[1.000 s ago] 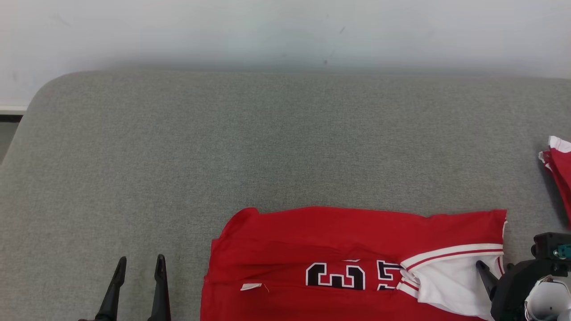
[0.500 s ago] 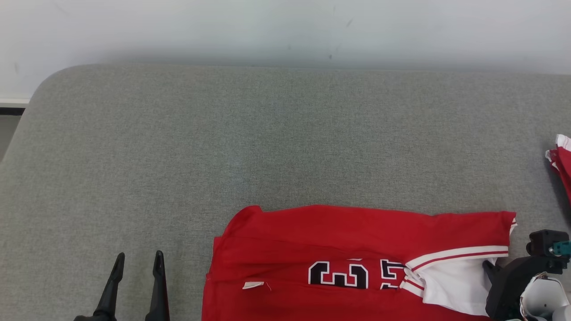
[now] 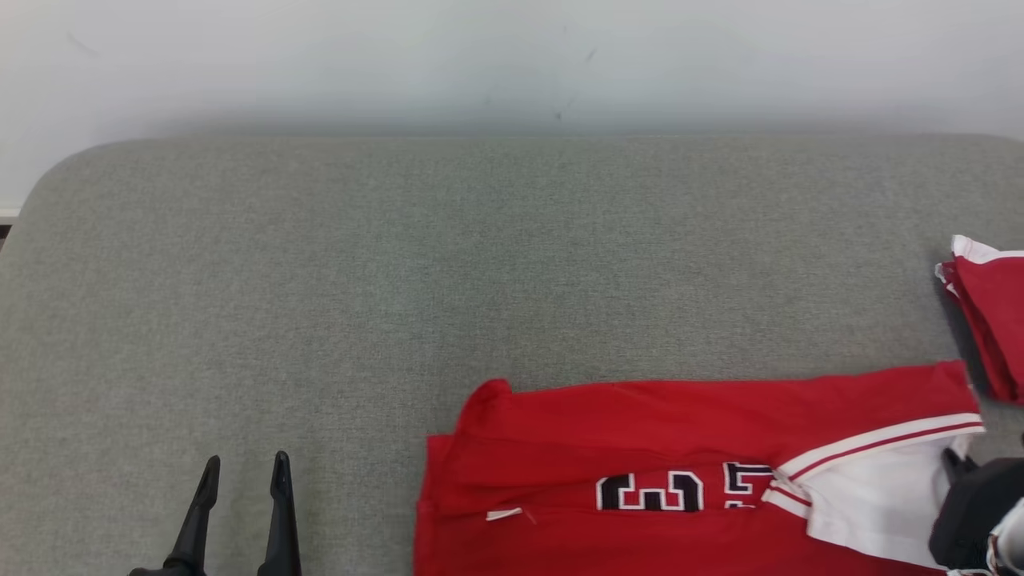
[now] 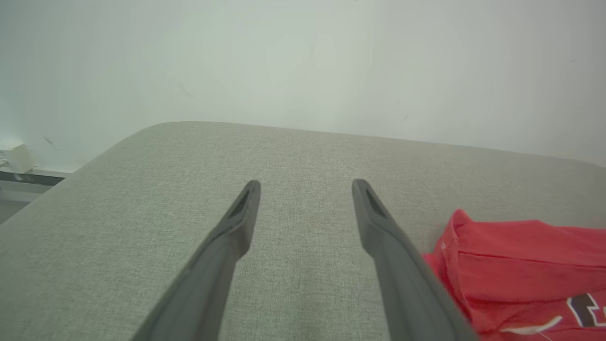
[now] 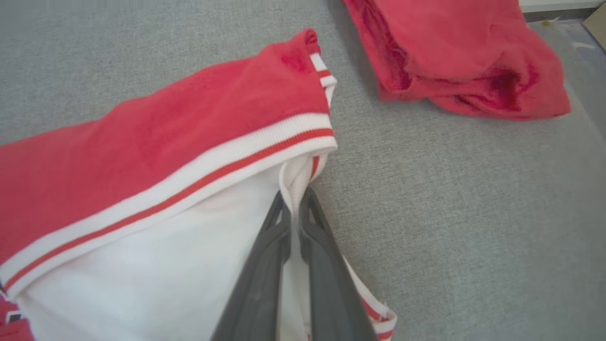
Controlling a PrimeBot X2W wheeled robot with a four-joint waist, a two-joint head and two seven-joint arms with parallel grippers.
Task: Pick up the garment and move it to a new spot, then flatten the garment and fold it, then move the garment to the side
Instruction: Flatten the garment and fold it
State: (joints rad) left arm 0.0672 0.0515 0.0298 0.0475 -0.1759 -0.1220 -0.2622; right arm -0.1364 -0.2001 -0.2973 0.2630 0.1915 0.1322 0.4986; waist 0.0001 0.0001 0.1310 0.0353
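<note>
Garment (image 3: 680,432) on cushion (image 3: 320,280), right fingers (image 5: 267,270) seemingly pinching white hem (image 5: 294,182)

garment (image 3: 640,432) | black numerals (image 3: 652,492), half folded under | first like 3, second unclear

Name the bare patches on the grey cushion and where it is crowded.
Free: on the cushion, the far strip between wall and red jersey, and the left half around the open left gripper. Crowded: the right end, where the right gripper pinches the jersey's hem near another red garment.
</note>
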